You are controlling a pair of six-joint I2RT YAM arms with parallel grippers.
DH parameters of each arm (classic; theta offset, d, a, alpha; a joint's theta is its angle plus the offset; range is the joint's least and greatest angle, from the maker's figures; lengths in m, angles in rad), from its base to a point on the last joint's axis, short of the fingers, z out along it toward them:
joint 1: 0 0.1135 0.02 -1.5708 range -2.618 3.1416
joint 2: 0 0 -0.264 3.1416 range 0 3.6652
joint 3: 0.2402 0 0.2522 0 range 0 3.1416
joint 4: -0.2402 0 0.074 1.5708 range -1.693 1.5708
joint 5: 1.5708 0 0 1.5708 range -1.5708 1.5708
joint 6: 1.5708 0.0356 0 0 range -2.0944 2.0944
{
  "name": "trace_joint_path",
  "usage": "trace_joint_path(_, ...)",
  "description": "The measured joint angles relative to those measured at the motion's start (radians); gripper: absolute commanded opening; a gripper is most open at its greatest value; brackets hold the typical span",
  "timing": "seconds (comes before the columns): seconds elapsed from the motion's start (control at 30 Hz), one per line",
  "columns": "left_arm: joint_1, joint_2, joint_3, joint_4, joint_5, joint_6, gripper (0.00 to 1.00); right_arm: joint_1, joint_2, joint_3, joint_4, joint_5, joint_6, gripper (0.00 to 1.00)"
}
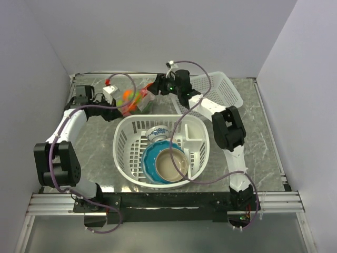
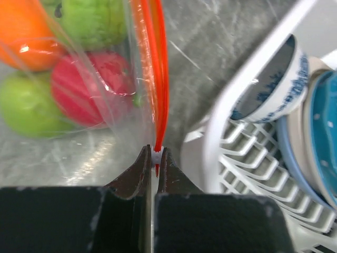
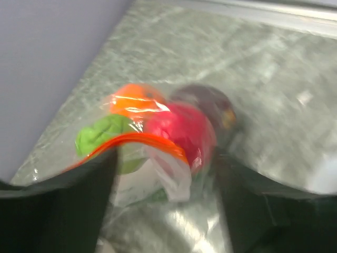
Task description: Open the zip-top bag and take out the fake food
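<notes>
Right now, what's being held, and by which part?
The left claw pinches the zip-top bag by the end of its zip strip; the right claw holds nothing.

Clear zip-top bag (image 1: 138, 103) with fake food (image 1: 128, 96), white basket (image 1: 121, 143) holding bowls (image 1: 166, 162)

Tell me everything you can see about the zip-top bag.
The zip-top bag is a clear, crinkly plastic pouch with a red-orange zip strip, holding orange, green, red and dark fake food. It sits beyond the white basket. The left gripper pinches the strip's end; the right gripper stands open on either side of its top edge.
</notes>
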Motion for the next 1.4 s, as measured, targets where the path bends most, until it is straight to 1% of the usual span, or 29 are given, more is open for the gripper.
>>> trace_joint_path(0.07,-0.02,0.0,0.006,-0.036,0.001,-0.002,0.01,0.002,-0.052,-0.018,-0.085,0.057,-0.022,1.0)
trace_joint_path(0.17,-0.027,0.007,0.042,-0.065,0.0,-0.009,0.01,0.009,-0.14,-0.042,-0.158,0.135,-0.059,1.0)
trace_joint_path(0.33,-0.027,0.026,0.095,-0.068,-0.002,-0.018,0.01,0.029,-0.281,-0.09,-0.208,0.18,-0.12,1.0)
trace_joint_path(0.4,-0.027,0.029,0.102,-0.064,-0.005,-0.026,0.01,0.049,-0.322,-0.099,-0.214,0.184,-0.164,0.96)
trace_joint_path(0.43,-0.027,0.033,0.107,-0.063,-0.005,-0.03,0.01,0.066,-0.335,-0.099,-0.224,0.187,-0.193,0.84)
trace_joint_path(0.5,-0.027,0.041,0.122,-0.064,-0.005,-0.037,0.01,0.108,-0.345,-0.099,-0.233,0.192,-0.247,0.67)
trace_joint_path(0.53,-0.027,0.046,0.131,-0.063,-0.005,-0.041,0.01,0.134,-0.346,-0.099,-0.243,0.192,-0.269,0.42)
trace_joint_path(0.57,-0.027,0.049,0.14,-0.061,-0.005,-0.045,0.01,0.155,-0.345,-0.099,-0.254,0.192,-0.284,0.33)
trace_joint_path(0.6,-0.027,0.051,0.146,-0.06,-0.005,-0.05,0.01,0.179,-0.341,-0.099,-0.269,0.192,-0.304,0.27)
trace_joint_path(0.63,-0.028,0.051,0.15,-0.059,-0.004,-0.052,0.01,0.2,-0.336,-0.098,-0.283,0.187,-0.312,0.24)
trace_joint_path(0.73,-0.029,0.051,0.158,-0.057,-0.003,-0.056,0.01,0.244,-0.307,-0.085,-0.322,0.173,-0.329,0.27)
trace_joint_path(0.8,-0.029,0.051,0.158,-0.057,-0.002,-0.055,0.01,0.247,-0.286,-0.078,-0.337,0.171,-0.331,0.31)
trace_joint_path(0.87,-0.029,0.051,0.158,-0.058,-0.001,-0.055,0.01,0.24,-0.266,-0.071,-0.347,0.172,-0.331,0.32)
trace_joint_path(0.9,-0.029,0.051,0.158,-0.058,-0.001,-0.055,0.01,0.235,-0.251,-0.063,-0.349,0.173,-0.332,0.35)
trace_joint_path(1.0,-0.029,0.051,0.158,-0.06,0.0,-0.051,0.01,0.228,-0.199,-0.02,-0.363,0.18,-0.331,0.48)
trace_joint_path(1.03,-0.029,0.051,0.158,-0.061,0.0,-0.05,0.01,0.226,-0.187,-0.01,-0.366,0.182,-0.328,0.51)
trace_joint_path(1.07,-0.029,0.051,0.158,-0.061,0.0,-0.047,0.01,0.224,-0.172,0.003,-0.37,0.187,-0.329,0.57)
trace_joint_path(1.1,-0.029,0.05,0.158,-0.063,0.0,-0.043,0.01,0.222,-0.158,0.015,-0.372,0.191,-0.329,0.67)
trace_joint_path(1.17,-0.029,0.049,0.158,-0.069,0.0,-0.032,0.01,0.222,-0.138,0.028,-0.375,0.202,-0.326,0.74)
trace_joint_path(1.2,-0.029,0.048,0.158,-0.074,0.0,-0.031,0.01,0.222,-0.129,0.036,-0.378,0.205,-0.326,0.8)
trace_joint_path(1.27,-0.029,0.046,0.158,-0.087,0.001,-0.022,0.01,0.222,-0.103,0.069,-0.381,0.216,-0.328,0.87)
trace_joint_path(1.3,-0.029,0.045,0.158,-0.091,0.001,-0.019,0.01,0.222,-0.09,0.085,-0.381,0.225,-0.328,0.94)
trace_joint_path(1.37,-0.029,0.042,0.158,-0.102,0.007,-0.011,0.02,0.222,-0.072,0.106,-0.383,0.242,-0.331,0.98)
trace_joint_path(1.4,-0.029,0.04,0.158,-0.108,0.01,-0.006,0.07,0.222,-0.069,0.109,-0.387,0.249,-0.333,1.0)
